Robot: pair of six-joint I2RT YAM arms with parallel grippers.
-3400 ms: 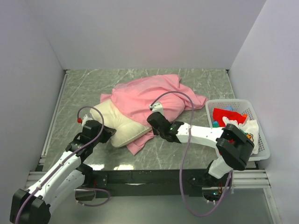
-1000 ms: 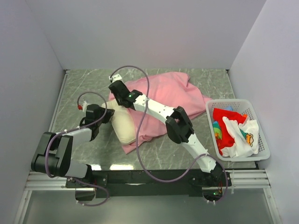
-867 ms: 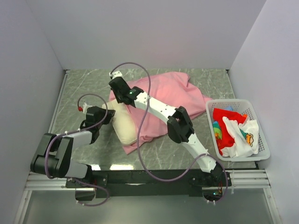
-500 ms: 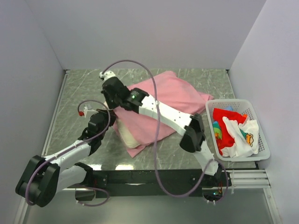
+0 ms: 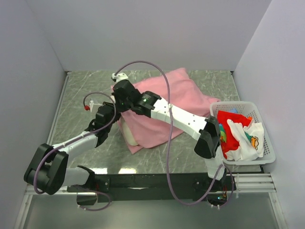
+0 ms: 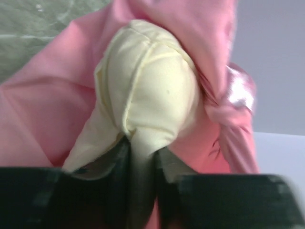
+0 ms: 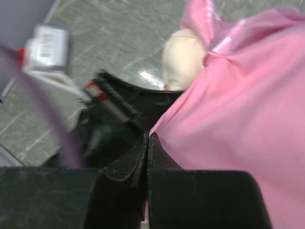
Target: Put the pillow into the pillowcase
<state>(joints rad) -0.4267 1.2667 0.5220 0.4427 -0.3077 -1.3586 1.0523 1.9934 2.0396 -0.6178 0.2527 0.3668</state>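
Observation:
The pink pillowcase [image 5: 171, 98] lies across the middle of the table and covers most of the cream pillow [image 5: 127, 134]; only the pillow's left end sticks out. My left gripper [image 5: 114, 120] is opening around a fold of that pillow end [image 6: 147, 90], at its fingertips [image 6: 142, 151]. My right gripper [image 5: 118, 106] reaches over from the right and is shut on the edge of the pillowcase [image 7: 228, 109], with thin pink fabric between its closed jaws [image 7: 148, 139]. The pillow end [image 7: 183, 56] shows just beyond. The bear patch is hidden.
A white basket [image 5: 261, 125] at the right edge holds a red cloth [image 5: 228, 123] and a white printed cloth [image 5: 250, 138]. The right arm spans the table diagonally over the pillowcase. Grey walls close the back and both sides.
The right gripper has drawn the pillowcase edge leftward over the pillow, so less cream shows. The left gripper has kept the pillow end between its fingertips and moved up and toward the back of the table.

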